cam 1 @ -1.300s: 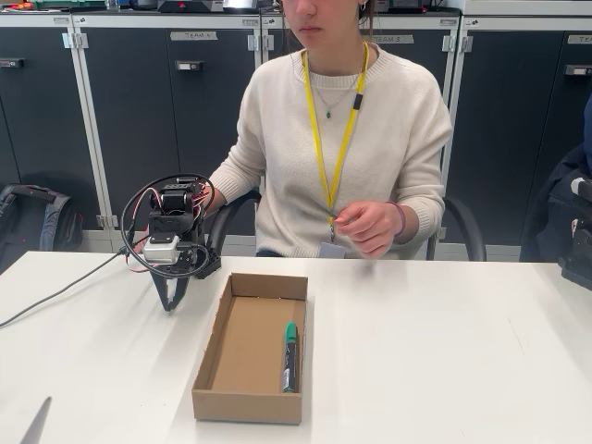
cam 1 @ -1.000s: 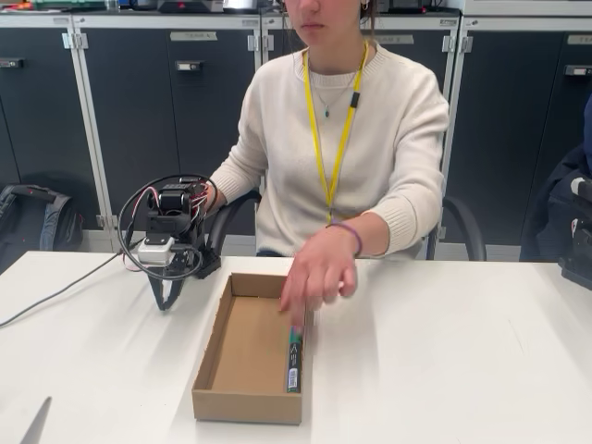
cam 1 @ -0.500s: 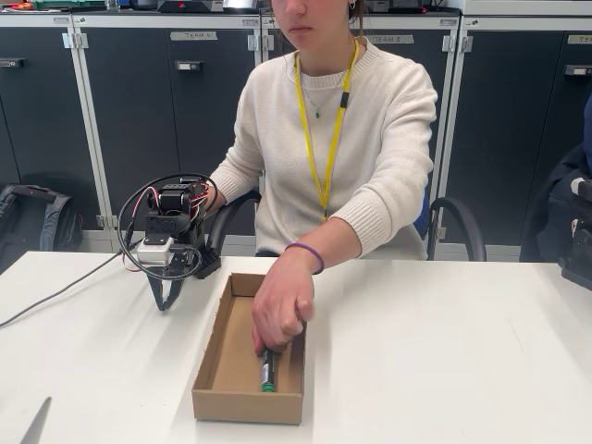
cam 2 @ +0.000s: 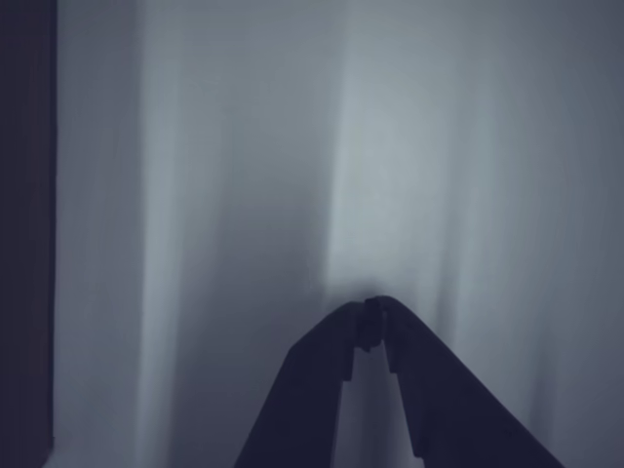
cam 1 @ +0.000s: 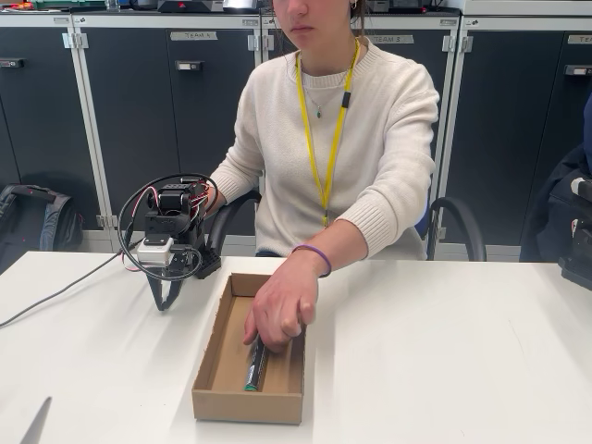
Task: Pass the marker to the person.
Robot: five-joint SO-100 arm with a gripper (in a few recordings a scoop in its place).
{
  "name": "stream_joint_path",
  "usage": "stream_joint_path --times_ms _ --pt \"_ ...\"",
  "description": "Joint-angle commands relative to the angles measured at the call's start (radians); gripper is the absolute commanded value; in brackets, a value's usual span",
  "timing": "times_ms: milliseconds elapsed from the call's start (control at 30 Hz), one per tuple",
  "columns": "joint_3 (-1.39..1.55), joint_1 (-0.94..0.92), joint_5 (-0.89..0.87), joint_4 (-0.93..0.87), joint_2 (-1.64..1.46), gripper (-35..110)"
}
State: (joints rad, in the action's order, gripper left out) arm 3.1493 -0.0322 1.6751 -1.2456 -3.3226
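The marker (cam 1: 252, 366) lies in an open cardboard box (cam 1: 211, 370), its dark barrel and green end showing under the person's hand (cam 1: 277, 313). The person (cam 1: 338, 139), in a cream sweater with a yellow lanyard and purple wristband, sits behind the table and reaches into the box. My gripper (cam 1: 168, 298) points down at the table left of the box, folded in at the arm's base, apart from the marker. In the wrist view the gripper (cam 2: 371, 310) has its fingertips together over the bare white table, nothing between them.
A black cable (cam 1: 55, 294) runs left from the arm across the white table (cam 1: 444, 351). Dark cabinets (cam 1: 139, 111) stand behind. A dark backpack (cam 1: 28, 217) sits at far left, dark gear (cam 1: 578, 231) at the right edge.
The person's hand came down into the box, took the marker at the right wall and shifted it left toward the box's middle. My arm stayed where it was.
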Motion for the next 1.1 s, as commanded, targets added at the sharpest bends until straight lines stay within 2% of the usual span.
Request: stream_joint_path --times_ms 0,133,333,500,700,900,1067 --pt "0.023 -0.005 0.002 0.005 -0.006 -5" --pt "-0.097 0.035 -0.075 0.071 0.152 -5" --pt "-0.667 0.158 -0.295 -0.072 0.681 -5" --pt "-1.035 0.241 -0.43 -0.115 0.946 -4" --pt "-1.249 0.262 -0.514 -0.067 1.193 -4" --pt "-1.351 0.258 -0.635 0.054 1.436 -4" --pt "-1.47 0.267 -0.683 0.041 1.617 -3"
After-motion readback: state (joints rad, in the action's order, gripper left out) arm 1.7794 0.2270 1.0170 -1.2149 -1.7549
